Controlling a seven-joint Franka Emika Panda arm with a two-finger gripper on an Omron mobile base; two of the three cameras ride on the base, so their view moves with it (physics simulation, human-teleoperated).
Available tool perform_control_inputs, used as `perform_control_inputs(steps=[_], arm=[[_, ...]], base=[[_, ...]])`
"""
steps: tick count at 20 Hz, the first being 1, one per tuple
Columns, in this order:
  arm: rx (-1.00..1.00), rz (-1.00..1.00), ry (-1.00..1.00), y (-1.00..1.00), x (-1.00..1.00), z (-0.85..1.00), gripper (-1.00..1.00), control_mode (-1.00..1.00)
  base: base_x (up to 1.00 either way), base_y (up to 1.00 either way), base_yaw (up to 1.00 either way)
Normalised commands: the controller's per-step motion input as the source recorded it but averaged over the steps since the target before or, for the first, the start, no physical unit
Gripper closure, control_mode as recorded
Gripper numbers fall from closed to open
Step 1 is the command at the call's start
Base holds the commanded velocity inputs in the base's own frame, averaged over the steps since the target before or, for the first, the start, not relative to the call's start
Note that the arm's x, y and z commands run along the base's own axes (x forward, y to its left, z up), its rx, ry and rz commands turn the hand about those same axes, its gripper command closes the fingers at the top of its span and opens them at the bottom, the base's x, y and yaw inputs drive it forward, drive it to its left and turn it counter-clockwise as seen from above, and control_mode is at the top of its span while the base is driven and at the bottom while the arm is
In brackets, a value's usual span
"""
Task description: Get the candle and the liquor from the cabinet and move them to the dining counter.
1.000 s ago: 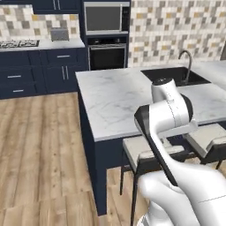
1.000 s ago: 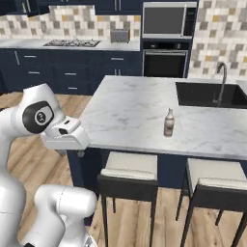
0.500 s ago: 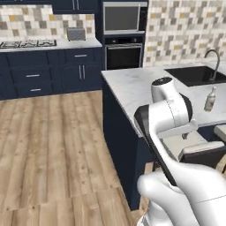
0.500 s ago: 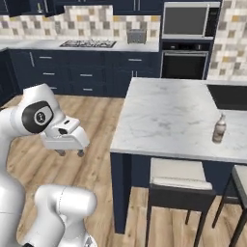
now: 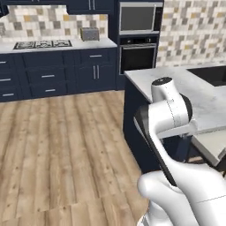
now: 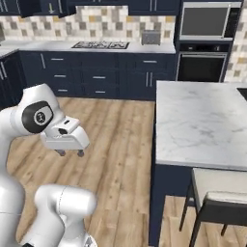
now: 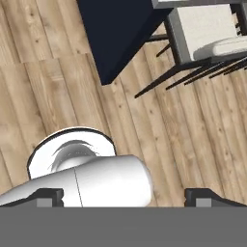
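My gripper (image 6: pixel 70 153) hangs open and empty over the wooden floor, left of the dining counter (image 6: pixel 202 120). In the hand view its fingertips (image 7: pixel 48 195) stand far apart, and between them I see only floor and my own base. The dining counter (image 5: pixel 207 101) is white marble on a navy base, with its black sink (image 5: pixel 214 75) at the far right. Dark navy wall cabinets (image 5: pixel 90 5) with silver bar handles run along the top of the back wall (image 6: pixel 144 5). The candle and the liquor are out of view.
A cushioned stool (image 6: pixel 217 193) stands at the island's near side (image 7: pixel 207 29). On the back wall are the oven (image 5: pixel 137 55), a microwave (image 6: pixel 205 21), a stovetop (image 5: pixel 42 44) and a toaster (image 5: pixel 89 34). Wooden floor (image 5: pixel 66 145) lies to the left.
The whole scene has slid to the right, so the base has moved or turned left. The island and the bottle on it drifted right, and the bottle left the picture. The arm's pose is unchanged.
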Motion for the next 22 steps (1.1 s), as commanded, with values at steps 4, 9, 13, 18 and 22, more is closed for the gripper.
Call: perform_control_inputs(steps=[4, 9, 13, 18, 22], arm=[[0.0, 0.0, 0.0, 0.0, 0.0, 0.0, -1.0, 1.0], [0.0, 0.0, 0.0, 0.0, 0.0, 0.0, -1.0, 1.0], [0.0, 0.0, 0.0, 0.0, 0.0, 0.0, -1.0, 1.0], [0.0, 0.0, 0.0, 0.0, 0.0, 0.0, -1.0, 1.0], [0.0, 0.0, 0.0, 0.0, 0.0, 0.0, -1.0, 1.0]], base=[[0.37, 0.86, -0.03], [0.39, 0.86, -0.02], [0.5, 0.79, -0.03], [0.7, 0.58, -0.07], [0.87, 0.41, -0.05]])
